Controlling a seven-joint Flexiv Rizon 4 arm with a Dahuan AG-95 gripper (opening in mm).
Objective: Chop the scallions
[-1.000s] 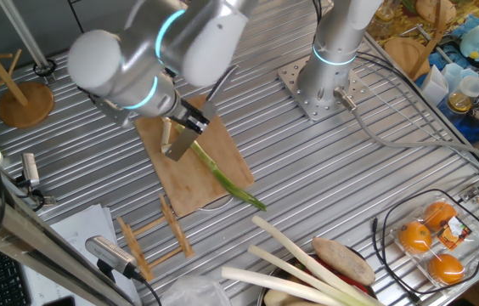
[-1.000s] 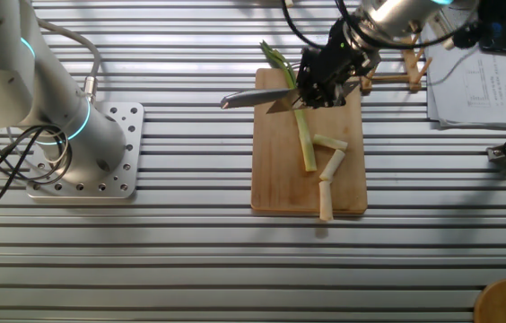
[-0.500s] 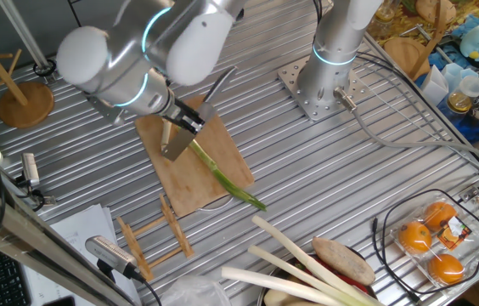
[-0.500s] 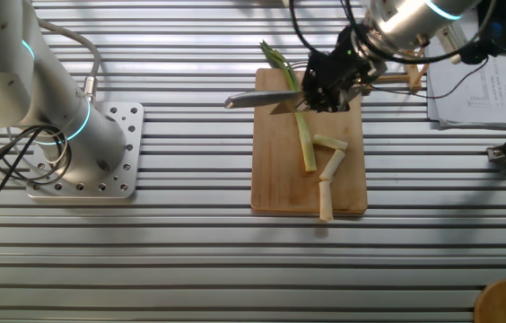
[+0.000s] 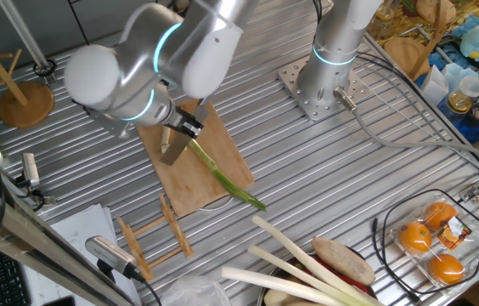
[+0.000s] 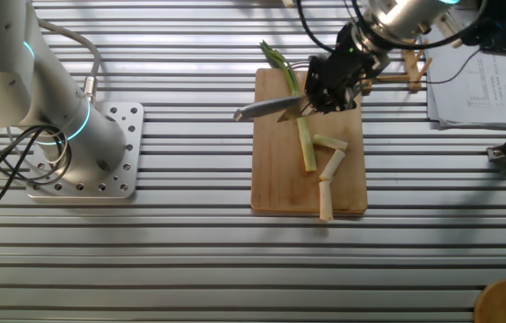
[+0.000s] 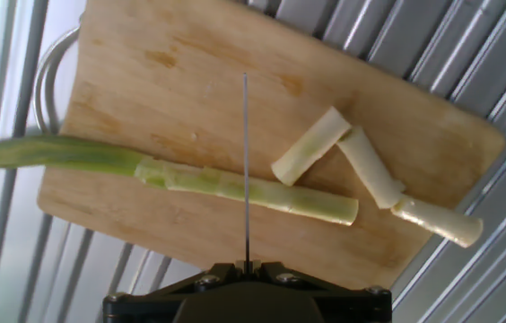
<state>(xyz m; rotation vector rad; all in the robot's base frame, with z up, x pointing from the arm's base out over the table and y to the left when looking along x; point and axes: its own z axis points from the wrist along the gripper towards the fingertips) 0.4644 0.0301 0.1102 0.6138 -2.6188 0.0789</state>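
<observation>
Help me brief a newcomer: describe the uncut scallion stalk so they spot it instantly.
Find the wooden cutting board on the ribbed metal table. The scallion stalk lies along it under the knife, its dark green tip hanging off the board's edge. Unlike the three short pale cut pieces beside it, it is long and shades to green.

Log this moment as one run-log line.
gripper: shut on knife | blade: over scallion stalk | cut pieces: three | cutting board
</observation>
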